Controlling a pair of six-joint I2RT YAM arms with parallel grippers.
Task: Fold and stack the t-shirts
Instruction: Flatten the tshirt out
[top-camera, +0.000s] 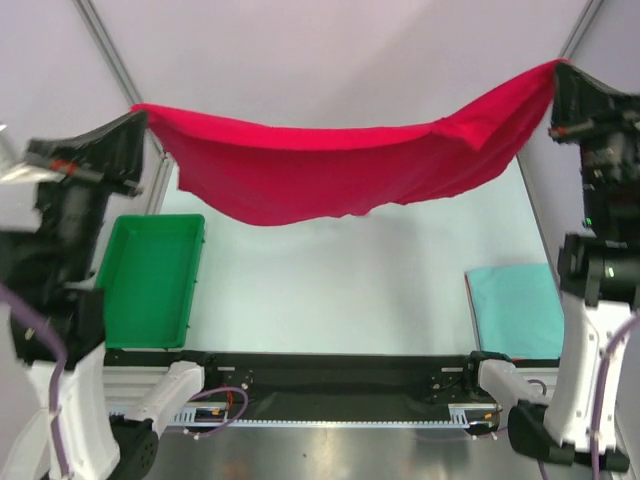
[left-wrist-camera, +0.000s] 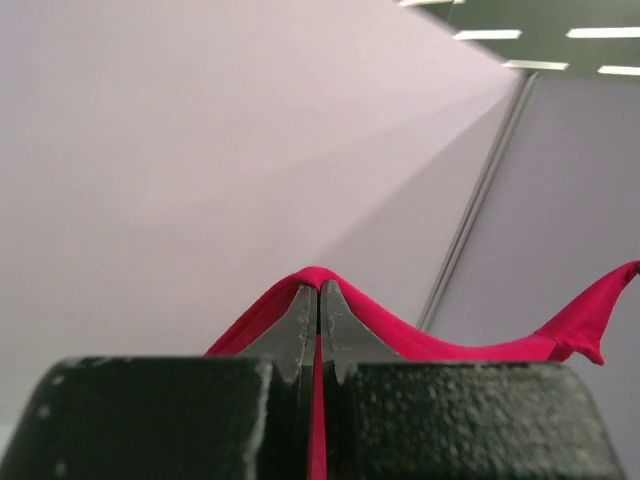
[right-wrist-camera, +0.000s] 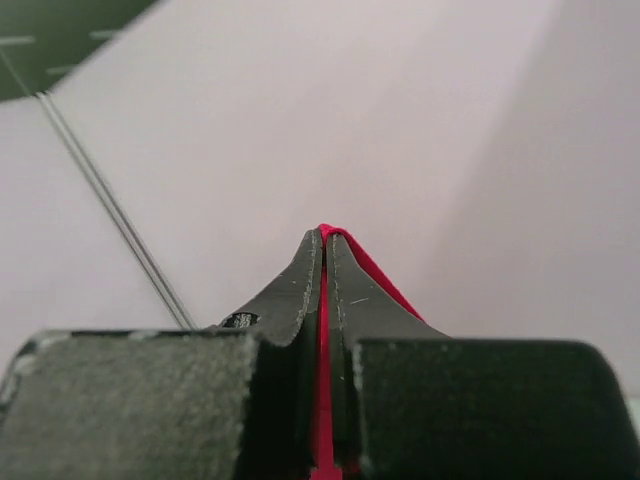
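Between the two raised hands, a red t-shirt (top-camera: 320, 170) hangs stretched like a hammock above the desk (top-camera: 330, 290), sagging lowest midway and touching nothing below. The left hand (top-camera: 140, 115) pinches one top corner and the right hand (top-camera: 558, 75) pinches the other.

From overhead the fingertips are hard to make out: dark wrist housings and bunched cloth cover them, and the left arm is blurred at the picture's edge. The wrist views settle it. On the left wrist camera the two fingers are clenched together on a thin strip of red cloth, and the shirt trails away from the hand toward a red peak at the frame's right edge. On the right wrist camera the fingers are likewise clamped on a red strip. Only a small fold shows beyond the tips, and the rest of the shirt is hidden behind the hand.

Neither wrist view shows the desk; only the overhead view does. Below the right hand lies a teal t-shirt (top-camera: 515, 310), folded into a rectangle, its right side hidden behind that arm. Below the left hand sits a green tray (top-camera: 150, 275), its left edge partly covered by the left arm.
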